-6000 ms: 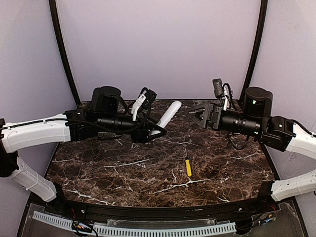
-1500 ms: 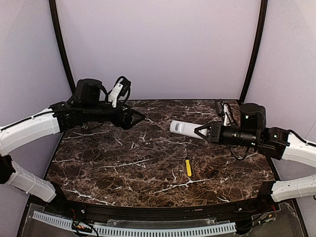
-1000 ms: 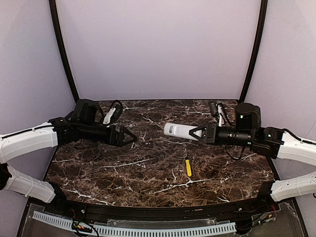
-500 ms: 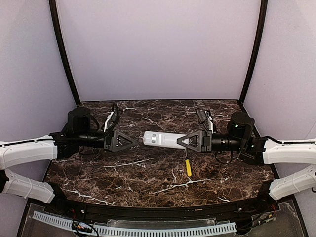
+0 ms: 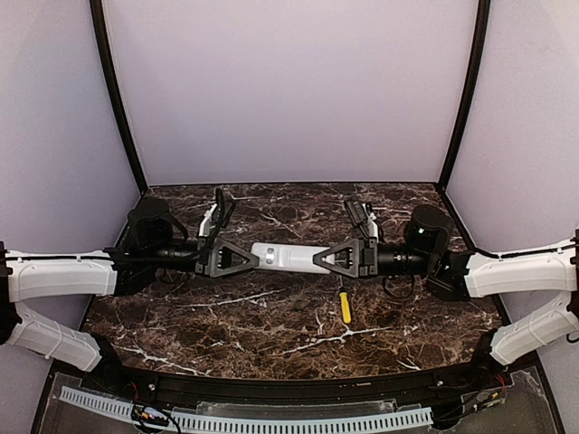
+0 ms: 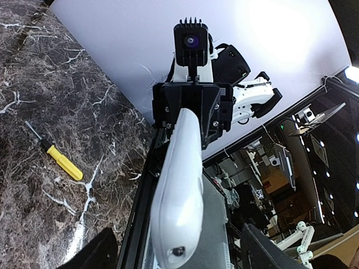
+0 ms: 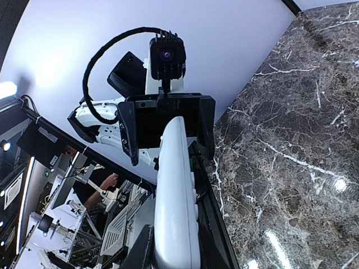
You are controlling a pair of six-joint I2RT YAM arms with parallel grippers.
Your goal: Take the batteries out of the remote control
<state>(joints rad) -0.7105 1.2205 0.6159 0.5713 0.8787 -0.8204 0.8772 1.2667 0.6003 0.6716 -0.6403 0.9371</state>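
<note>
The white remote control (image 5: 288, 257) hangs level above the middle of the marble table, and my right gripper (image 5: 318, 259) is shut on its right end. In the right wrist view the remote control (image 7: 176, 190) runs straight out from between the fingers (image 7: 140, 255). My left gripper (image 5: 254, 259) faces it from the left. The rounded free end of the remote control (image 6: 178, 202) sits between the left gripper's (image 6: 179, 250) open jaws, with a gap on each side. The batteries are hidden.
A yellow-handled screwdriver (image 5: 345, 307) lies on the marble table (image 5: 226, 325) just in front of the right gripper; it also shows in the left wrist view (image 6: 63, 165). Black frame posts (image 5: 118, 99) stand at the table's back corners.
The right arm has carried the remote leftward and lower to the table's middle. The left arm has swung in to meet it, and its jaws have opened wider around the remote's free end.
</note>
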